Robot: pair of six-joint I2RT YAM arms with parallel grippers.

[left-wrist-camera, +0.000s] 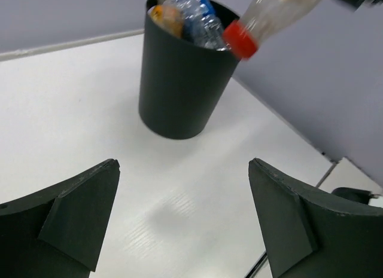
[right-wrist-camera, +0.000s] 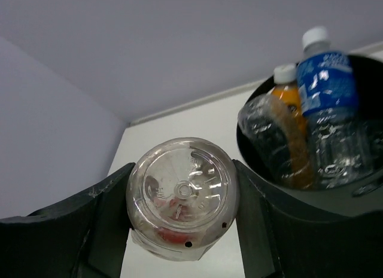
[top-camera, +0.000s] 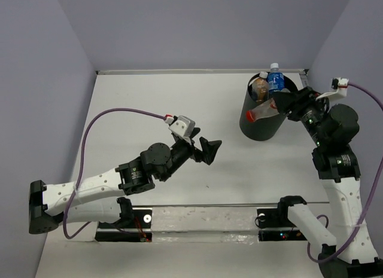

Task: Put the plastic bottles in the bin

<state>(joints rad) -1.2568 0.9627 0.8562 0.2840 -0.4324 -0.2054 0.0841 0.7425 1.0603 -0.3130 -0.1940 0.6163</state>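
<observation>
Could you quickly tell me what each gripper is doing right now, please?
Left gripper: open, holding nothing.
Right gripper: shut on the red-capped bottle, by the bin.

Overhead view sits high at the near side, looking down on the whole table (top-camera: 149,98). Left wrist camera hovers high, facing across the table at the bin (left-wrist-camera: 176,81), some way off. Right wrist camera is tight on the base of the red-capped bottle (right-wrist-camera: 182,197), with the bin's mouth just beyond. All three views share the bin and that bottle.

Left fingers (left-wrist-camera: 66,221) gape wide; right fingers (right-wrist-camera: 84,230) clamp a bottle (right-wrist-camera: 182,197).
</observation>
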